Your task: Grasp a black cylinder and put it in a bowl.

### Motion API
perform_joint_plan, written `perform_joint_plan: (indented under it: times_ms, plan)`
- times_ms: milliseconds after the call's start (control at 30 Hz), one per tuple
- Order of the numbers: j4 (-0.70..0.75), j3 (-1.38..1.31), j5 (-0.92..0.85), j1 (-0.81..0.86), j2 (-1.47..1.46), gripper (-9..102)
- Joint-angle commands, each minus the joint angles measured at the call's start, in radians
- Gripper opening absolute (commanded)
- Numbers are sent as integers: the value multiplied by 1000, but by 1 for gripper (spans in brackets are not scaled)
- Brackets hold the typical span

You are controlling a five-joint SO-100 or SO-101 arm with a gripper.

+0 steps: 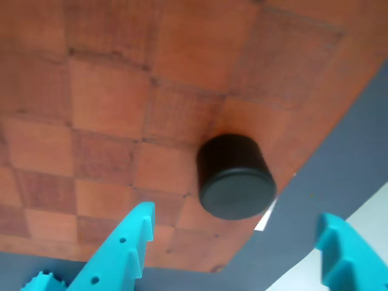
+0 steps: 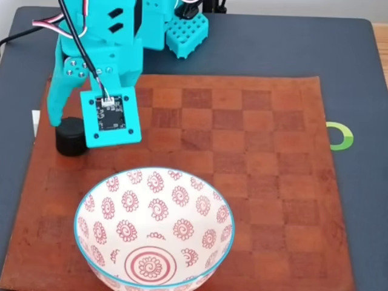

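Hovering low over the brown checkered mat (image 2: 242, 157), the teal claw (image 1: 233, 242) stands wide open with nothing in its grip. Wrist view: the two toothed fingers (image 1: 124, 248) come up from the bottom edge, one at left and one at right, well apart. The black cylinder (image 1: 235, 176) sits just ahead of the gap between them, upright on the mat, flat top facing the camera, touching neither finger. Beyond the right finger the mat's edge gives way to the dark bench (image 1: 339, 182).

Fixed view: the cylinder (image 2: 71, 136) stands near the mat's left edge, just beside the claw's camera board (image 2: 111, 115) and under the arm (image 2: 106, 42). One teal finger (image 2: 54, 100) reaches down just above the cylinder. The bowl (image 2: 154, 227), white with red spirals and a blue rim, rests on the mat toward the near edge, apart from claw and cylinder. A green ring mark (image 2: 341, 136) lies on the bench far off to the right.
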Motion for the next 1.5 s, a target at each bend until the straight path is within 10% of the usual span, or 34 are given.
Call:
perform_joint_plan:
  times_ms: [0,1467]
  plan:
    - [2,-37,-25,21,3,34]
    - [-87,-35,-51,84,-149,18]
